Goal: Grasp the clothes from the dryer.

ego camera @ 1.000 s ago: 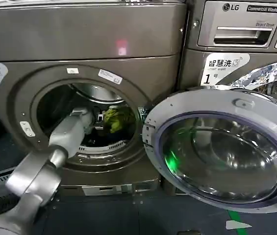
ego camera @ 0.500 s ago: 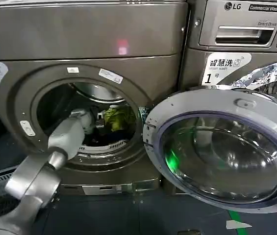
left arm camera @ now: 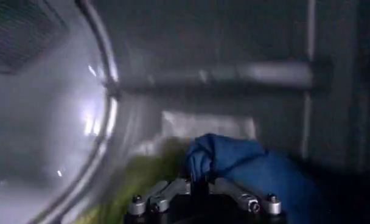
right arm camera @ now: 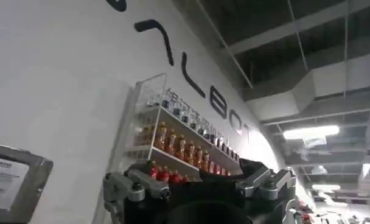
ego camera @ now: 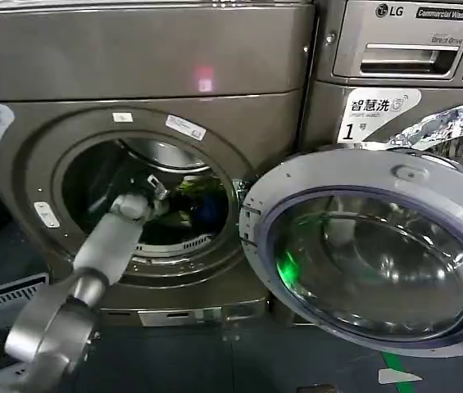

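Inside the dryer (ego camera: 145, 98)'s round porthole, the left gripper (ego camera: 159, 196) reaches the yellow-green and blue clothes (left arm camera: 246, 167) in the drum, though whether it grips them cannot be told.

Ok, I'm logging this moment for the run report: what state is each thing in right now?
dryer: drum exposed.
dryer door: swung fully open to the right.
clothes: bundled inside the drum, blue piece against the left gripper.
left gripper: inside the porthole at the clothes.
right gripper: away from the dryer, pointed up at a wall shelf.
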You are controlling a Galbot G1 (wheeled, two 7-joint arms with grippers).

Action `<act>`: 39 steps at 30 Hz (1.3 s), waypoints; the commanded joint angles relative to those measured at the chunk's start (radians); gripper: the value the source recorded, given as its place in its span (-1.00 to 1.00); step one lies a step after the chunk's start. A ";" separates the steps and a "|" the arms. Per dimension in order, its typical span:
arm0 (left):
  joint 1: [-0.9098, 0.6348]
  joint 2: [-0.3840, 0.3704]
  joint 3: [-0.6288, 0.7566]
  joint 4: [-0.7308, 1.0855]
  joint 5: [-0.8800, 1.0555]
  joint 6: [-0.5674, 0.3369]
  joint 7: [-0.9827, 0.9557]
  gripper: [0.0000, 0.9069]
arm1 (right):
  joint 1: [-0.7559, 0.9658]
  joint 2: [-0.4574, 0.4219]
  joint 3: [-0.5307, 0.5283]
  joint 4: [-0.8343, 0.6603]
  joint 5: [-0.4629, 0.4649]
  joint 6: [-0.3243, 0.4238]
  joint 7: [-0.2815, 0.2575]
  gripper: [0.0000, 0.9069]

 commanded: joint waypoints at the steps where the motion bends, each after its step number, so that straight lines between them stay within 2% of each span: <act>1: 0.129 -0.017 -0.139 -0.214 -0.282 -0.105 -0.364 -1.00 | 0.000 0.004 0.002 0.000 0.001 0.004 0.002 1.00; 6: 0.201 -0.048 -0.193 -0.343 -0.218 -0.134 -0.642 -1.00 | 0.002 -0.001 0.003 0.003 0.017 0.012 0.015 1.00; 9: 0.245 -0.071 -0.220 -0.416 -0.180 -0.124 -0.754 -1.00 | 0.003 0.002 0.004 0.004 0.007 0.038 0.002 1.00; 12: 0.283 -0.100 -0.249 -0.452 -0.107 -0.125 -0.844 -1.00 | -0.001 0.004 0.004 0.002 -0.001 0.058 0.015 1.00; 18: 0.337 -0.113 -0.260 -0.497 -0.026 -0.139 -0.863 -1.00 | -0.005 0.002 0.017 -0.009 -0.016 0.067 0.016 1.00; 39: 0.325 -0.101 -0.256 -0.483 -0.020 -0.120 -0.840 -1.00 | -0.010 -0.001 0.023 -0.004 -0.014 0.078 0.001 1.00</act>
